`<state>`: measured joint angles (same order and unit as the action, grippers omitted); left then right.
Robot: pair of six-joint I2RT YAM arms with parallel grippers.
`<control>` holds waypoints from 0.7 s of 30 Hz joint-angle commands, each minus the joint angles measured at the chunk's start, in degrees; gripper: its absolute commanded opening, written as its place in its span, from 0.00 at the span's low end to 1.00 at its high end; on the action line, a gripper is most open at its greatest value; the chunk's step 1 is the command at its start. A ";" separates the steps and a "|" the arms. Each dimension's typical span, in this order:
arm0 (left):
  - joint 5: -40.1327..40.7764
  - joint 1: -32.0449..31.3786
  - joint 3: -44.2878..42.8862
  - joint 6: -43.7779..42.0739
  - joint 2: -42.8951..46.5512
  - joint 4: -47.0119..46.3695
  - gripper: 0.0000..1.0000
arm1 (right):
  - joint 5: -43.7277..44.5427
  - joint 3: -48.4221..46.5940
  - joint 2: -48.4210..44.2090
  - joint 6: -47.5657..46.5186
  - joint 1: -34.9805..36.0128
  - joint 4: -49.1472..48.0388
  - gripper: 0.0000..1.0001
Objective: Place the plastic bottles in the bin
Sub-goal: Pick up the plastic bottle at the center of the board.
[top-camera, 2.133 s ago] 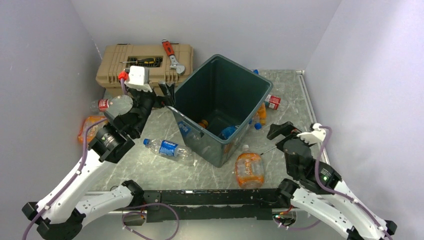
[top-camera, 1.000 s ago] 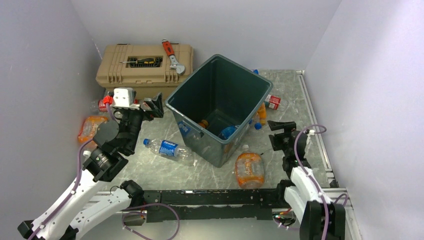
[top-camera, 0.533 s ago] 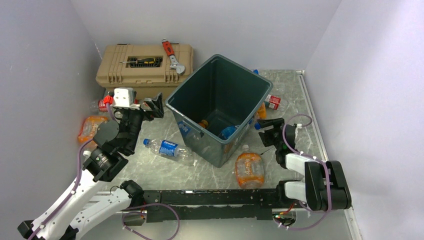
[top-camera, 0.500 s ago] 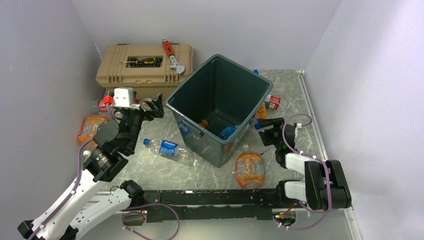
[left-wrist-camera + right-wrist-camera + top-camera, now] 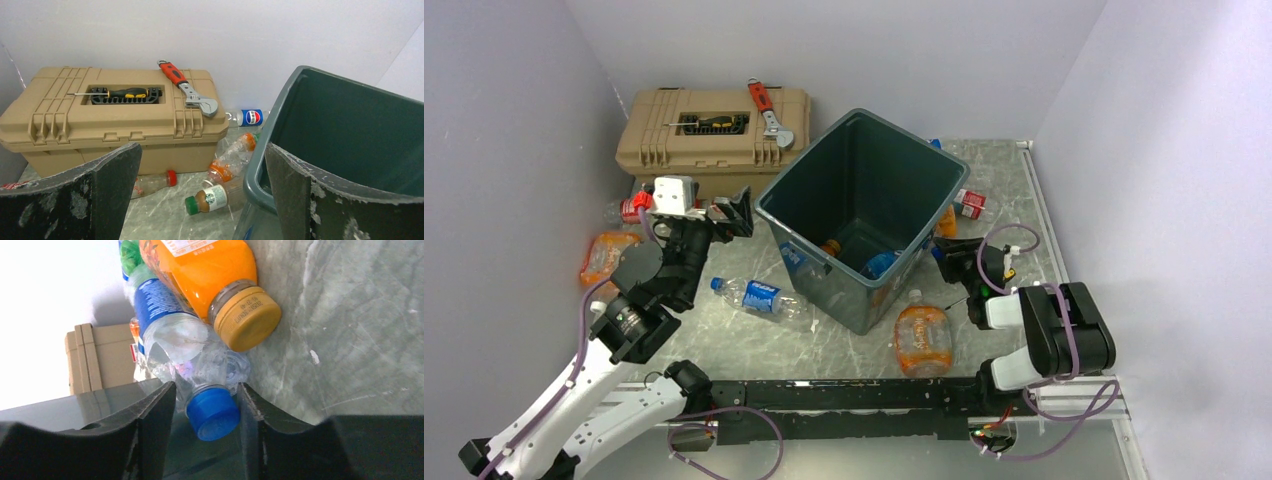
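Looks like the pick-up step: right tool [image 5: 205,392] straddles the neck of a blue-capped bottle [image 5: 187,347] lying against the right side of the bin [image 5: 874,180], toward the surface's right edge. Can't tell if it's pinching yet. Next it probably needs a firm squeeze, then a lift over the rim. Left tool [image 5: 202,152] gapes wide, empty. Count: one bin, at least two bottles [image 5: 879,265] inside, at least seven loose.

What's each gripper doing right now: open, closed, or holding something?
Left gripper: open, holding nothing.
Right gripper: fingers either side of the blue-capped bottle; whether it grips yet cannot be told.
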<state>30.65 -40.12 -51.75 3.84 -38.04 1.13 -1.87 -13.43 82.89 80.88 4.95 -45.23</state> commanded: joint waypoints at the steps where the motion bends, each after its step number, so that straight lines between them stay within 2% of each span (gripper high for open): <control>1: 0.33 -0.57 0.07 -1.01 -0.26 -2.27 0.99 | 1.41 -0.18 1.87 2.07 0.50 -8.50 0.46; 9: 0.20 -0.66 0.07 -1.10 -0.33 -2.35 0.99 | 3.71 2.28 -0.16 1.96 0.85 -11.01 0.22; 13: 0.24 -0.64 0.18 -1.15 -0.26 -2.45 0.99 | 4.77 4.29 -6.13 0.27 0.94 -10.30 0.06; 14: 0.22 -0.66 0.16 -1.13 -0.25 -2.49 0.99 | 5.19 4.38 -8.83 -0.49 0.89 -8.25 0.01; 18: 0.19 -0.75 0.28 -1.15 0.04 -2.64 1.00 | 7.01 3.73 -21.16 -4.37 0.85 2.33 0.00; 21: 0.45 -0.81 0.50 -1.28 0.20 -2.91 0.99 | 9.79 0.30 -34.05 -7.93 0.85 17.90 0.00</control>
<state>30.70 -40.64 -51.75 3.64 -38.13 1.08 3.11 -9.02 60.97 78.61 5.65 -43.03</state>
